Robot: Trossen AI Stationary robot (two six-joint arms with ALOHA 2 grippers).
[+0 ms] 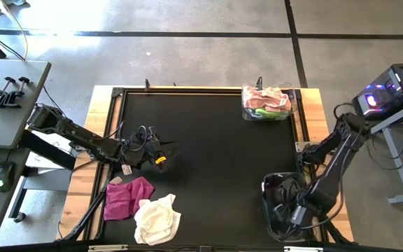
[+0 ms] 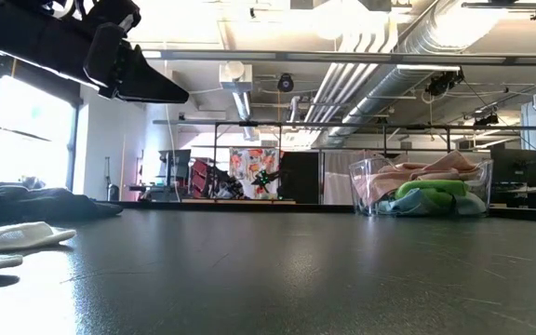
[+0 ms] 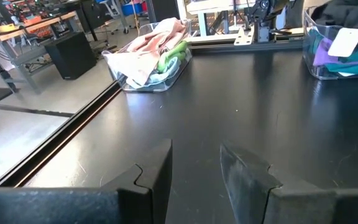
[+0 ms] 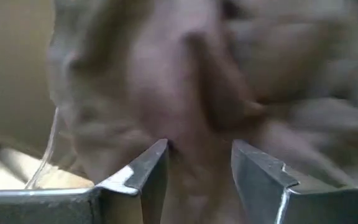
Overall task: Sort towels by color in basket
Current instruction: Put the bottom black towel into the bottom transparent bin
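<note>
L end effector [image 3: 194, 180] open; 2 towels [image 1: 142, 208], 2 baskets [image 1: 266, 103]

We see a magenta towel [image 1: 127, 198] beside a cream towel [image 1: 157, 219] at lower left on the black tabletop [image 1: 215, 161]; peach-pink [image 1: 266, 97] and lime green cloths [image 1: 266, 110] fill the clear basket [image 1: 246, 112] at upper right.

table [image 1: 208, 161]: black top, wood border | desk [image 1: 5, 105]: 9 o'clock, grey | clamp [image 1: 9, 91]: on desk | mouse [image 1: 3, 175]: 8 o'clock, lit green | computer case [image 1: 390, 91]: 3 o'clock, purple glow
</note>
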